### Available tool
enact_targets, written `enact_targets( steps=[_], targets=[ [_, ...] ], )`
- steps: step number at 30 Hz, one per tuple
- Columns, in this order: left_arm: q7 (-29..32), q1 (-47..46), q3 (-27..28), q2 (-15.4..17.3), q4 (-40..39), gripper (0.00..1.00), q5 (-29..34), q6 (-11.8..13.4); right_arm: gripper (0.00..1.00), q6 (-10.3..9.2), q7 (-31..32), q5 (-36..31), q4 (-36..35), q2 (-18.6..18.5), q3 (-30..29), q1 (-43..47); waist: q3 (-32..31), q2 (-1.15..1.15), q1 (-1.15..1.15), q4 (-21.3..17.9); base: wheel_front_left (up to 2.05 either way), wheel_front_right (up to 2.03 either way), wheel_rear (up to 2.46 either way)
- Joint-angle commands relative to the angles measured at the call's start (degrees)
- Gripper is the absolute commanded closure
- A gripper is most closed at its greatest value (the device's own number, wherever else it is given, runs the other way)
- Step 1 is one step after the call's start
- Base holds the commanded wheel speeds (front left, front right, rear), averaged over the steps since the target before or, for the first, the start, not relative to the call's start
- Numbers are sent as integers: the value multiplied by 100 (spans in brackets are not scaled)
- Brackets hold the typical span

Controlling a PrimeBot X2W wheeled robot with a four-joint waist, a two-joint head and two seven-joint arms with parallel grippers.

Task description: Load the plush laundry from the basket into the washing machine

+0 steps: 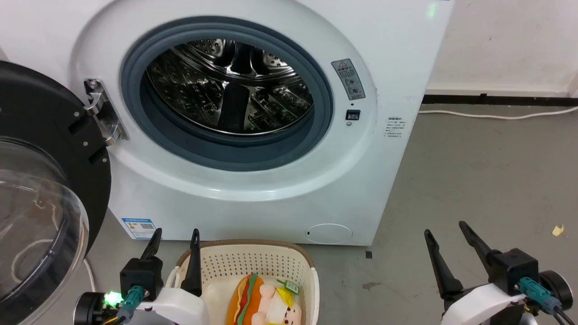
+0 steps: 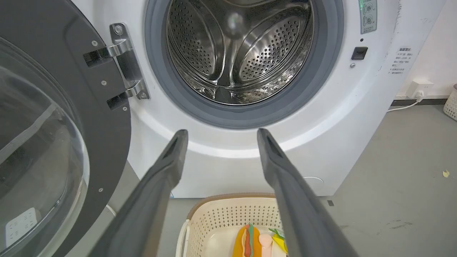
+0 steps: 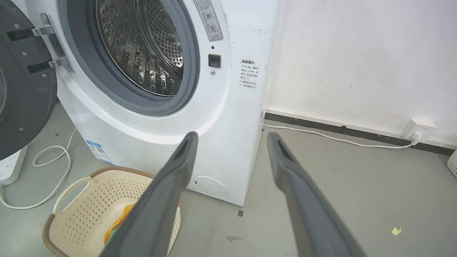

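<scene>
Grey floor (image 1: 474, 180), washing machine (image 1: 271, 198) gaping, plush laundry (image 1: 266, 302) in the basket (image 1: 253, 266), my left pincer (image 1: 176, 231) and right pincer (image 1: 444, 227) both released.

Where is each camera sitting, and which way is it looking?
Head view: on the head, looking down at the washing machine and basket; left gripper and right gripper show, jaws open.
Left wrist view: on the left wrist, looking along its jaws into the drum.
Right wrist view: on the right wrist, along its jaws toward the machine's right edge and wall.
All three share the basket.
</scene>
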Motion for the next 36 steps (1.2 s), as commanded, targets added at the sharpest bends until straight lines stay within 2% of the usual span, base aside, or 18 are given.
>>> enact_targets(
  steps=[1,17,36],
  targets=[
    [-73,-56,-21,4,33,0,-49,23,0,-1,-74,24,-37,1,-2,-51,68,0,0,-25,0,0,0],
    [-133,-427,-163,118,515,0,-68,-53,0,-1,-253,157,-173,2,9,-308,707,0,0,-259,0,0,0],
    [214,-1403,-482,496,1840,0,-68,-296,0,-2,-481,383,-365,2,109,-609,1712,0,0,-627,0,0,0]
  ],
)
